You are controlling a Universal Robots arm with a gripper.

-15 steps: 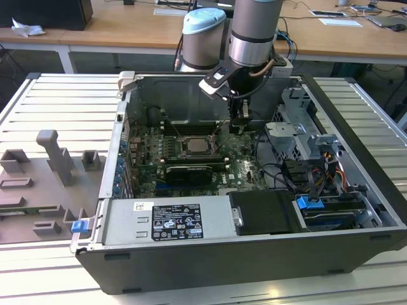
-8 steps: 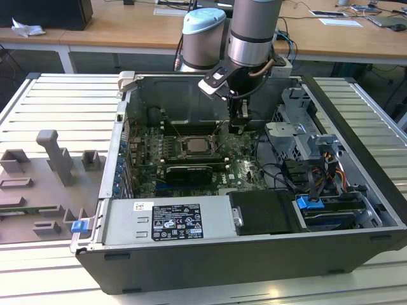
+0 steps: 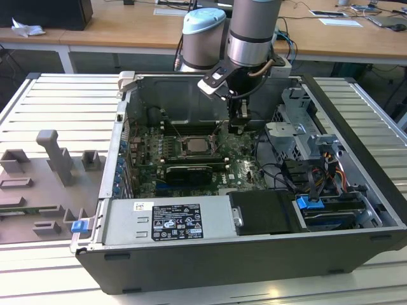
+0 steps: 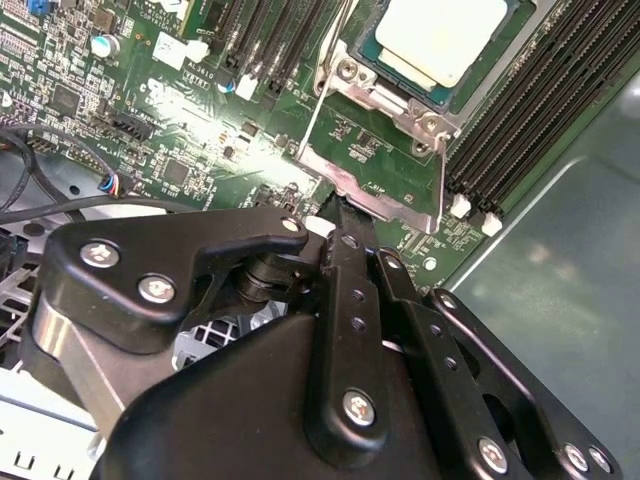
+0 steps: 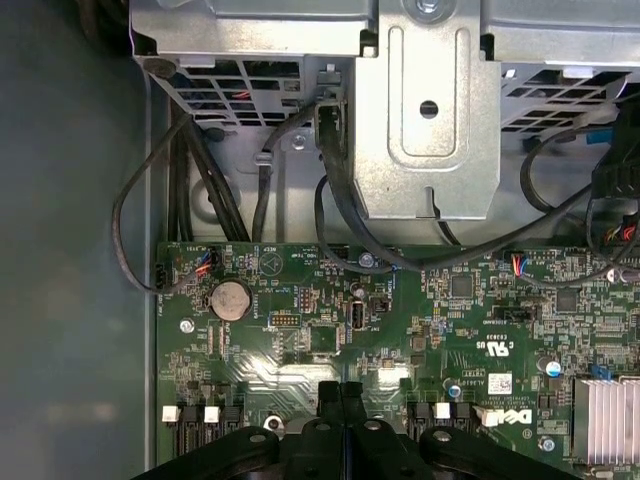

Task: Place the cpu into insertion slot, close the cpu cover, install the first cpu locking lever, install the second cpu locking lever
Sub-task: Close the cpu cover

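The cpu [image 4: 440, 35] lies flat in the insertion slot [image 4: 388, 95], pale metal face up; the exterior view has the cpu [image 3: 193, 145] mid-motherboard. The cpu cover [image 4: 395, 203] stands raised on the gripper's side of the slot, and green board shows through its window. Two thin wire levers [image 4: 318, 100] run up along its sides. My gripper [image 4: 340, 207] is shut with nothing between its fingers, its tips at the cover's raised edge, touching or nearly so. In the first wrist view the gripper [image 5: 342, 388] hangs over the board. In the exterior view the gripper [image 3: 240, 126] reaches into the case to the right of the cpu.
Black memory slots [image 4: 520, 130] flank the socket. A metal drive cage [image 5: 425, 110] and black cables [image 5: 340, 220] lie beyond the board. The power supply [image 3: 168, 222] fills the case's near side. Grey fixtures [image 3: 57, 159] stand on the table at the exterior view's left.
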